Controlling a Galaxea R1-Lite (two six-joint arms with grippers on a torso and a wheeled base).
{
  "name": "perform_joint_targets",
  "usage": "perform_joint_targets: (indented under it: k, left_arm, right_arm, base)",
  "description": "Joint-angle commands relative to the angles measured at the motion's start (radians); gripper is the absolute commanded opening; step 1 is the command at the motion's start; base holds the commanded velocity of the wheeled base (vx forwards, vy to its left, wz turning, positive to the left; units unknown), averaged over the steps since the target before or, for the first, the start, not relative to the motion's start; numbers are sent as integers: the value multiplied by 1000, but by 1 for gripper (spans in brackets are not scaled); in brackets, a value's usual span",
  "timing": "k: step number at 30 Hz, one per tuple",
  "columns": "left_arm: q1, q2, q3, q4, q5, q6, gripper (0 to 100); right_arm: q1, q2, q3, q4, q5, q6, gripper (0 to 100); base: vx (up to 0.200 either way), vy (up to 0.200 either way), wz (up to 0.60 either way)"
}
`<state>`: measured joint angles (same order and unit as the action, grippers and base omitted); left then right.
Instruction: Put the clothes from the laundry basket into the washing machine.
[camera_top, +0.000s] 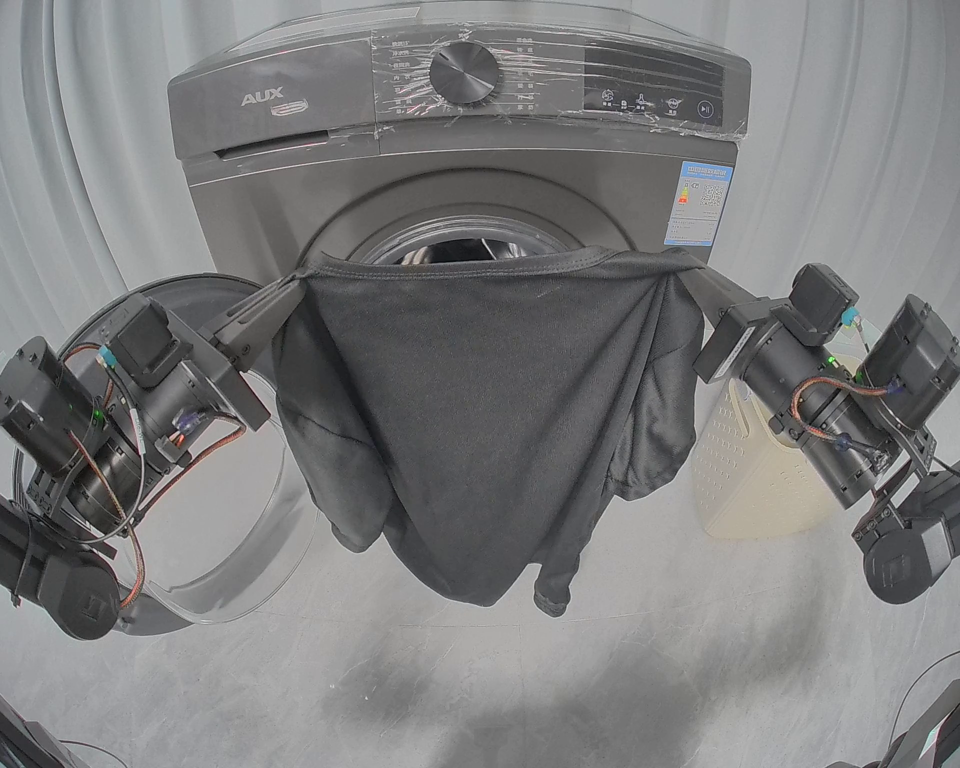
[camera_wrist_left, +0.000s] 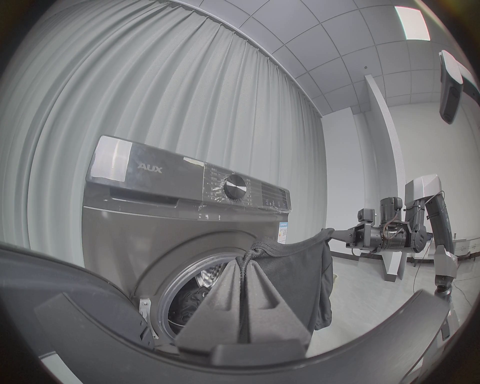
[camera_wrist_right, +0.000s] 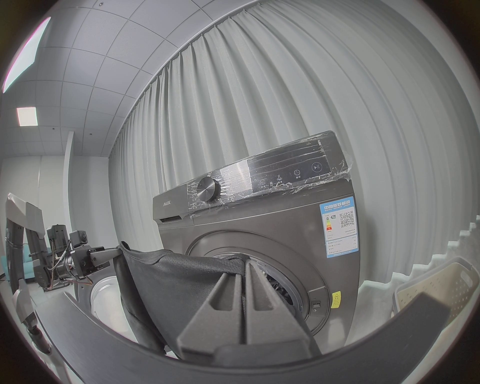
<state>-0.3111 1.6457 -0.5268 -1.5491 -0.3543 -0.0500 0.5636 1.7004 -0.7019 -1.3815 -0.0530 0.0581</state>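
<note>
A dark grey shirt (camera_top: 480, 400) hangs spread out in front of the washing machine (camera_top: 300, 200), stretched between my two grippers. My left gripper (camera_top: 295, 283) is shut on the shirt's left corner, and my right gripper (camera_top: 688, 263) is shut on its right corner. The shirt's top edge runs level with the round drum opening (camera_top: 455, 245), covering its lower part. In the left wrist view the pinched cloth (camera_wrist_left: 280, 265) bunches at my left gripper (camera_wrist_left: 245, 261). In the right wrist view the shirt (camera_wrist_right: 170, 285) stretches away from my right gripper (camera_wrist_right: 244, 263) toward the other arm.
The machine's round door (camera_top: 215, 560) stands swung open at the left, behind my left arm. A cream laundry basket (camera_top: 745, 470) sits on the floor at the right of the machine, under my right arm. Grey floor lies open below the shirt.
</note>
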Motion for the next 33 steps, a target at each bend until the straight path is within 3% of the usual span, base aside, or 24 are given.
perform_joint_targets:
  k: [1,27,33]
  left_arm:
    - [1,-9,-18,0,1,-2,0]
    - [-8,-3,13,1,-9,-8,0]
    - [-8,86,67,0,-5,-7,0]
  right_arm:
    - [1,-5,-4,-1,-1,0,0]
    - [38,5,-5,-4,2,14,0]
    - [59,53,-90,16,1,14,0]
  base:
    - [0,0,0]
    - [0,0,0]
    - [0,0,0]
